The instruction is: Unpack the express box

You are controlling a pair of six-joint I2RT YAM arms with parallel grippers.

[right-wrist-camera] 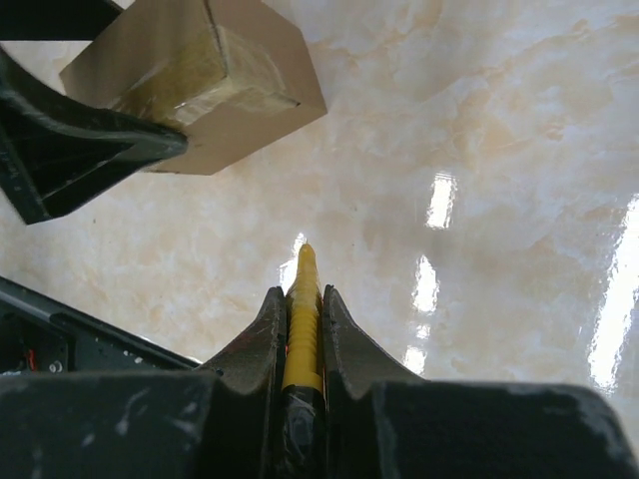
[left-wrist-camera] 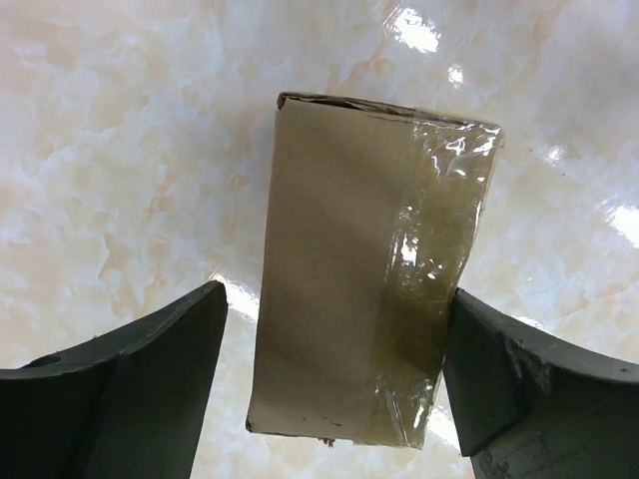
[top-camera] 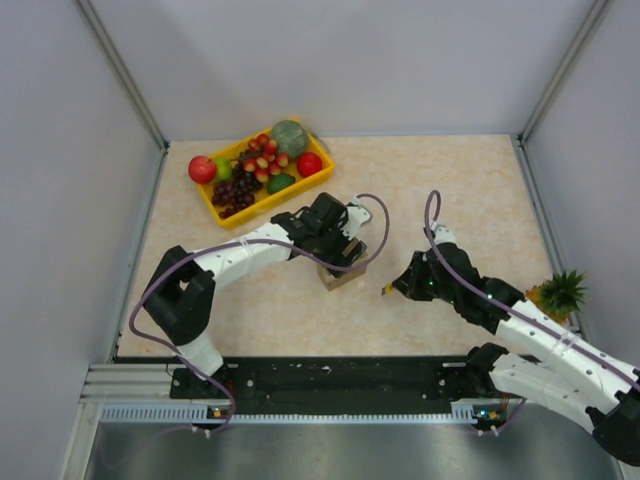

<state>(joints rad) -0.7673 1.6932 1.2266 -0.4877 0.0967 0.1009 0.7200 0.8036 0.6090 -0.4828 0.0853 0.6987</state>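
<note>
Two arms are reaching out over the marble-patterned table [top-camera: 470, 180]. The left gripper [top-camera: 345, 248] is hovering over the express box [top-camera: 342, 273], which is sitting on the table near the middle of the overhead view. In the left wrist view its jaws are standing spread either side of the box: the left finger [left-wrist-camera: 150, 389] is clearly apart from the cardboard, and the right finger [left-wrist-camera: 519, 379] is just beside the edge wrapped in clear tape [left-wrist-camera: 439, 249]. The right gripper [right-wrist-camera: 300, 299] is pinching a slim yellow tool [right-wrist-camera: 302, 329], whose tip is pointing toward the box without touching it. A yellow tray of fruit [top-camera: 215, 205] is lying at upper left, and a pineapple [top-camera: 558, 293] is sitting at the right edge.
</note>
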